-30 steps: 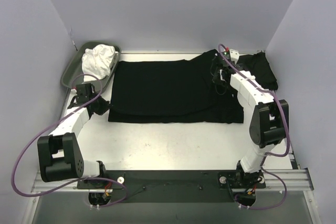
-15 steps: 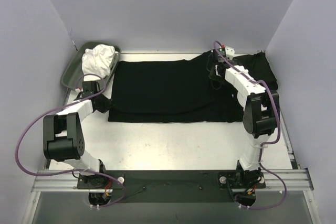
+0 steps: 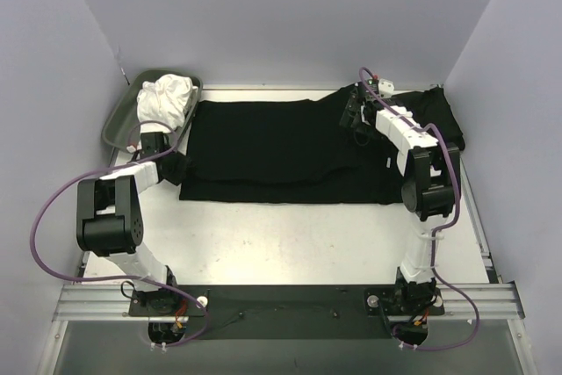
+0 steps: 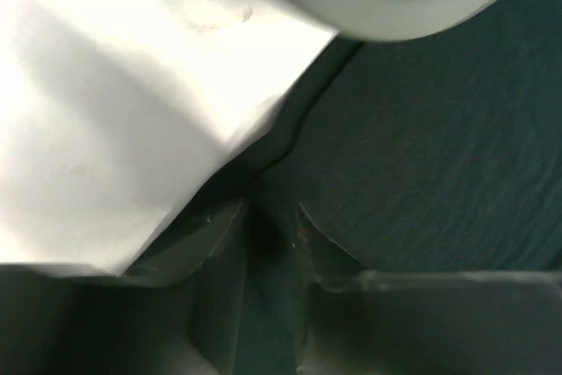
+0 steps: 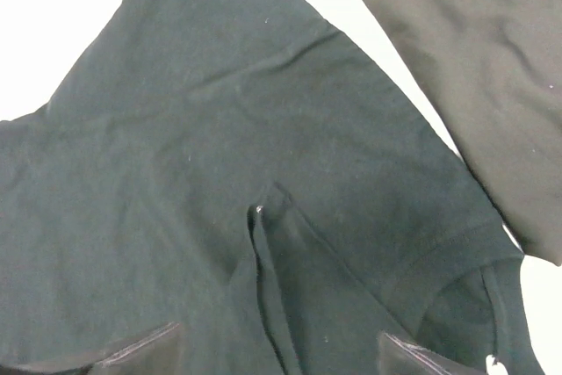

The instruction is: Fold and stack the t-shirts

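Observation:
One black t-shirt [image 3: 281, 151] lies folded and spread wide across the back of the table. My left gripper [image 3: 172, 160] is at its left edge. In the left wrist view the fingers [image 4: 215, 234] stand slightly apart, and the shirt's [image 4: 439, 147] dark edge lies loose in the gap of the left gripper [image 4: 263, 221]. My right gripper [image 3: 355, 117] hovers over the shirt's right part, open wide [image 5: 281, 342]. A small pinched ridge of cloth [image 5: 263, 252] stands free between its fingers. A second folded black t-shirt [image 3: 439, 116] [image 5: 474, 59] lies at the back right.
A grey-green tray [image 3: 118, 120] holding a bundle of white cloth [image 3: 165, 98] stands at the back left, its rim [image 4: 395, 15] close above my left gripper. Purple-grey walls close in on three sides. The arm bases sit on a dark rail [image 3: 281, 305] at the near edge.
Both grippers have opened and let go of the spread shirt. The left gripper has moved back toward the tray, the right one slightly back and left. The shirt now lies flat.

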You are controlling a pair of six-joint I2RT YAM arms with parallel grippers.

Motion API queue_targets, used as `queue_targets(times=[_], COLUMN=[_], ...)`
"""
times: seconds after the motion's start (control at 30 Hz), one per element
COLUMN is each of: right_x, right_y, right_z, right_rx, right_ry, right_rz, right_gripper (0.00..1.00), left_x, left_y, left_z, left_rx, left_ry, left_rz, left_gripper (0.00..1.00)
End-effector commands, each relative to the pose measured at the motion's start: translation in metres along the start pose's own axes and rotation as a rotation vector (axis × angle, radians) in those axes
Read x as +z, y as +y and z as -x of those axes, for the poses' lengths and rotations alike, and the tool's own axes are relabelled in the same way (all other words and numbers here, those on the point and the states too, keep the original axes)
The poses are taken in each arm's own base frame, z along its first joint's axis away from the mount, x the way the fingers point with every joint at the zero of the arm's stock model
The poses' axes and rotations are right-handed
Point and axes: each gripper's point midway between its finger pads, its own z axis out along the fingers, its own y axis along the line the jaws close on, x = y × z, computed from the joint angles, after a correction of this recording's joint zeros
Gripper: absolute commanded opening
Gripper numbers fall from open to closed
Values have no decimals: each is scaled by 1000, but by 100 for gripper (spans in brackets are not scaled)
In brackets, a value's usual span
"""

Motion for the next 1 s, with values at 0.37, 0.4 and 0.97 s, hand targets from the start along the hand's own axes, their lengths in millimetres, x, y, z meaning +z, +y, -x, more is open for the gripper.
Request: queue_targets(times=[0.37,0.4,0.97], right_x=[-49,-55,-175], right_y=[-8,-1,137], right_z=[13,6,-165], right_rx=[43,35,-357], right_ry=[-97,-77,209], right_rz=[54,101,539], right_gripper=[100,100,100], left_x=[-88,-95,-150], left_y=[-105,-108,-63], left_z=[65,59,-53], left_rx=[-25,-17,297], left_ry=[-185,-180,-89], left_rz=[-319,-336,-386], left_gripper=[84,84,84])
